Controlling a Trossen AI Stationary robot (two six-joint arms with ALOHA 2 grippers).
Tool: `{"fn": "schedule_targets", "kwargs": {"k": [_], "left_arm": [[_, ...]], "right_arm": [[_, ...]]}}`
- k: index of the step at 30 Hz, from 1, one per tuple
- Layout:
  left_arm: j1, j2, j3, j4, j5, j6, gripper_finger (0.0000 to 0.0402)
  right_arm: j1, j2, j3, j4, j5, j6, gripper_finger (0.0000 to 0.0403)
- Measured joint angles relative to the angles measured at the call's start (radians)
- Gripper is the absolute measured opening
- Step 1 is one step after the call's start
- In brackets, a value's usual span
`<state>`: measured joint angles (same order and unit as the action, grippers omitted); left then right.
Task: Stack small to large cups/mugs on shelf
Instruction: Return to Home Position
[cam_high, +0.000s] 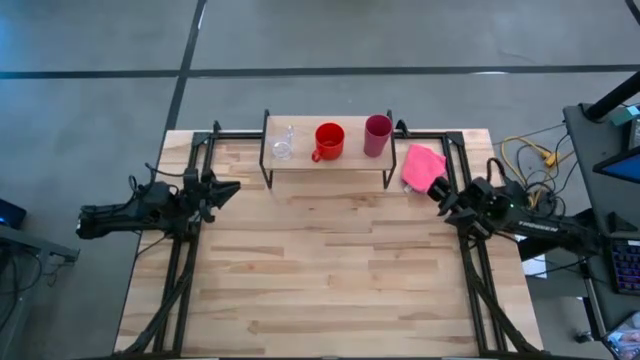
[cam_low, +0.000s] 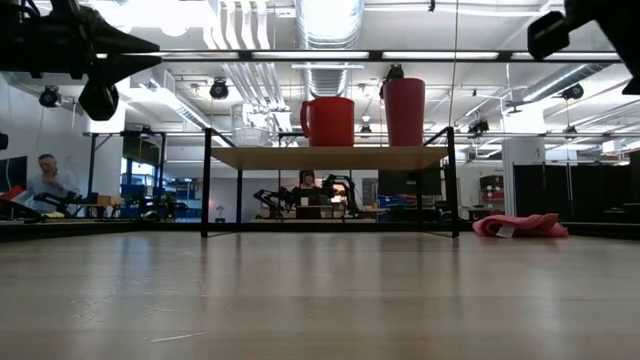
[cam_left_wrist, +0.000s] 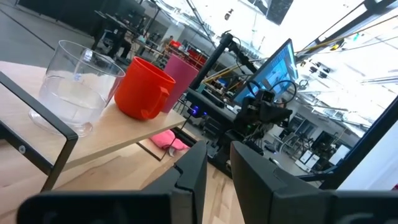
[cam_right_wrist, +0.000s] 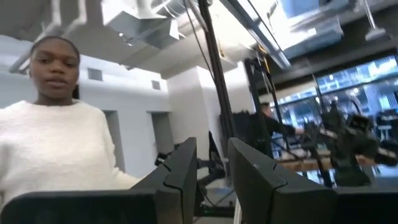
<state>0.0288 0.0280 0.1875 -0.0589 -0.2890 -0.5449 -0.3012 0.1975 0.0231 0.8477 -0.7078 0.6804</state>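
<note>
The shelf (cam_high: 330, 160), a wooden plank on thin black legs, stands at the table's far middle. On its top stand, in a row from left to right, a small clear glass (cam_high: 281, 142), a red mug (cam_high: 329, 141) with a handle, and a magenta-pink tumbler (cam_high: 377, 134), each upright on its base. They also show in the left wrist view: the glass (cam_left_wrist: 78, 87), the mug (cam_left_wrist: 146, 87), the tumbler (cam_left_wrist: 183, 71). My left gripper (cam_high: 232, 188) is part open and empty at the table's left edge, pointing toward the shelf. My right gripper (cam_high: 437, 187) is part open and empty at the right edge.
A soft pink cloth (cam_high: 422, 166) lies on the table just right of the shelf, close to my right gripper. Black frame rails (cam_high: 185, 250) run along both table sides. A person in a white sweater (cam_right_wrist: 56, 149) stands beyond the table. The wide wooden tabletop (cam_high: 330, 270) lies before the shelf.
</note>
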Motion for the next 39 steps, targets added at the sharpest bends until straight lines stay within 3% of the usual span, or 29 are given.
{"fn": "schedule_targets", "kwargs": {"k": [15,28,33,39], "left_arm": [[0.000,0.005,0.000,0.003,-0.003,-0.026,0.0058],[0.000,0.008,-0.008,-0.003,0.000,0.032,0.0058],[0.000,0.006,-0.031,-0.002,0.026,0.079,0.0058],[0.000,-0.003,-0.101,0.006,0.030,0.047,0.0058]], "right_arm": [[0.000,-0.090,-0.014,-0.233,0.003,-0.018,0.0084],[0.000,-0.092,-0.014,-0.427,0.086,-0.093,0.0090],[0.000,-0.092,-0.014,-0.584,0.204,-0.099,0.0083],[0.000,-0.092,-0.014,-0.595,0.222,-0.108,0.0084]]}}
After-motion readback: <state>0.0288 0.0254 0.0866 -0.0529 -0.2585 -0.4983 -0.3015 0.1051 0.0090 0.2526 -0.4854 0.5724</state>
